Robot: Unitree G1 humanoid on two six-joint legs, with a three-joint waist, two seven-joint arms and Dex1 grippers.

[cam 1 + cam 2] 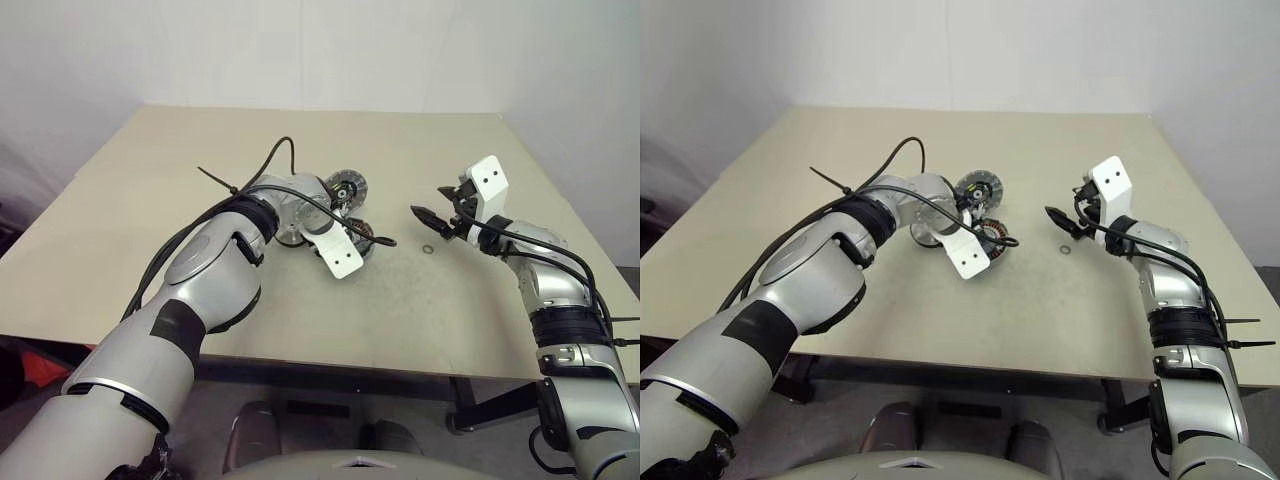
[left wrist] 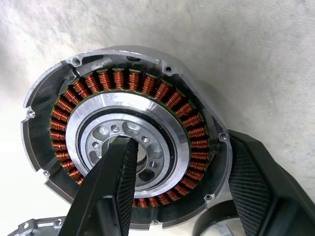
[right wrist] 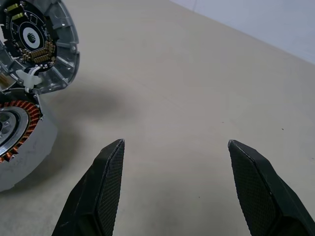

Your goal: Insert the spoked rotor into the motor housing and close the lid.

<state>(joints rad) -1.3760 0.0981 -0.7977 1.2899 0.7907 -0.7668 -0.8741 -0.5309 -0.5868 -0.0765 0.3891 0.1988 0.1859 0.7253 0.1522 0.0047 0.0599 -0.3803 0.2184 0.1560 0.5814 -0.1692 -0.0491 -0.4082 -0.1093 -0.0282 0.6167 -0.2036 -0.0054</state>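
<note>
The left fingers [image 2: 113,191] stand apart over the motor housing [image 2: 123,132], one above its silver centre. The right fingers [image 3: 110,187] gape wide and empty above the surface [image 3: 197,98], the lid [image 3: 39,44] off beside them.

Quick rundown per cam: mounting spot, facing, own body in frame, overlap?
Head stereo pair: looks forward and down at the table; both arms, left gripper, right gripper show.
Left wrist: looks down into the motor housing; own open fingers straddle one side of its wall, one over the hub.
Right wrist: looks across the table; own open fingers, empty.
Shared: housing and lid show in right wrist and head views.
</note>
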